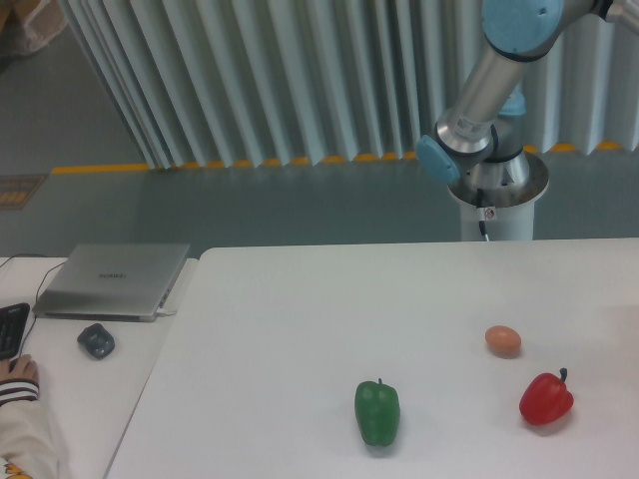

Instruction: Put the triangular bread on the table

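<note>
The triangular bread is not in view. The white table (329,299) fills the lower middle and right of the camera view. Only the arm's base and lower links (489,110) show at the upper right, behind the table's far edge. The gripper is out of the frame, so its state does not show.
A green pepper (377,412), a red pepper (546,399) and a small orange-brown egg (503,340) lie on the table's near right part. A smaller desk at the left holds a closed laptop (115,280), a mouse (96,341) and a person's hand (18,374).
</note>
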